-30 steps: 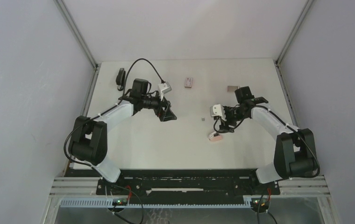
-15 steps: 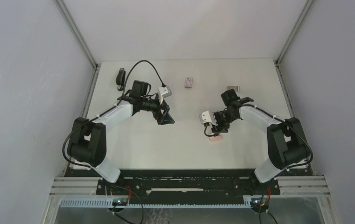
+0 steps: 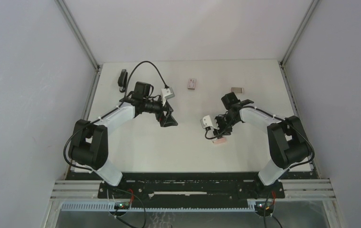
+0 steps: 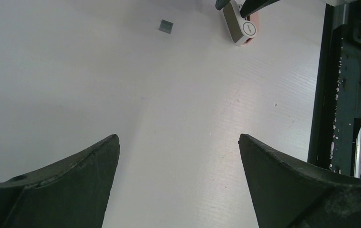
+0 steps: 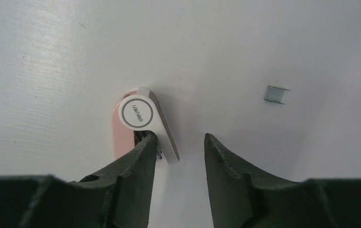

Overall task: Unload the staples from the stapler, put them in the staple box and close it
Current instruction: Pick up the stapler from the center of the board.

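Black stapler (image 3: pixel 122 78) lies far left, close beside the left arm; one loose clip of staples (image 5: pixel 277 94) sits in the middle near your right gripper (image 5: pixel 178 136), whose jaws stand half-parted over a pink-and-white piece (image 5: pixel 136 114), one finger touching it, nothing clamped. Step looks like grabbing that piece, so next you need a square squeeze without skidding it; left gripper (image 4: pixel 177 137) hangs wide open, empty. Pink flat box (image 3: pixel 192 84) at far centre: contents not visible.

The white counter (image 3: pixel 178 152) carries a black stapler (image 3: pixel 122 79) at upper left, a small pink-and-white flat box (image 3: pixel 192 84) at top centre, a grey piece (image 3: pixel 236 90) at upper right, a pink-and-white round-labelled item (image 3: pixel 220 139) right of centre, and a short staples strip (image 5: pixel 276 94) near it.
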